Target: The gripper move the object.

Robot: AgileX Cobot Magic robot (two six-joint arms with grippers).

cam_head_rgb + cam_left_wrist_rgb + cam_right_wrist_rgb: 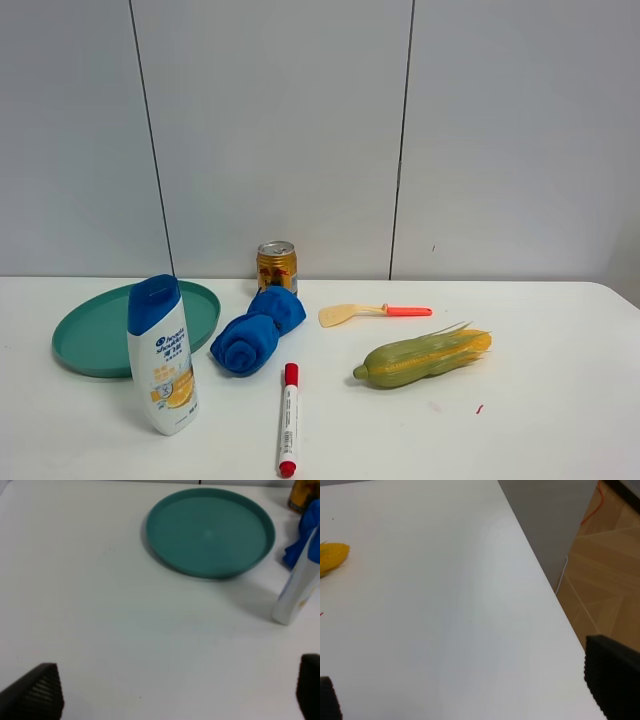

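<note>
Counter: white, carrying every item, backed by a grey panelled wall.
Green plate: at 9 o'clock of the layout, lying flat, nothing in it; also seen in the left wrist view.
Shampoo bottle: white with a blue cap, upright, just in front of the plate's near rim, overlapping it in the high view; contact impossible to tell.
Blue cloth: rolled up, near the centre, at 3 o'clock of the plate.
Can: gold and red, upright at 12 o'clock of the cloth, just behind it.
Marker: white barrel with red ends, lying at 6 o'clock of the cloth, apart from it.
Spatula: pale blade with an orange handle, lying flat at 3 o'clock of the cloth.
Corn: green husk with a yellow tip, lying at 5 o'clock of the spatula, well apart from the marker; yellow tip also at the edge of the right wrist view.
Left gripper: jaws spread wide, holding nothing, over bare counter.
Right gripper: jaws spread wide, holding nothing, near the counter's right edge, wood floor beyond.
</note>
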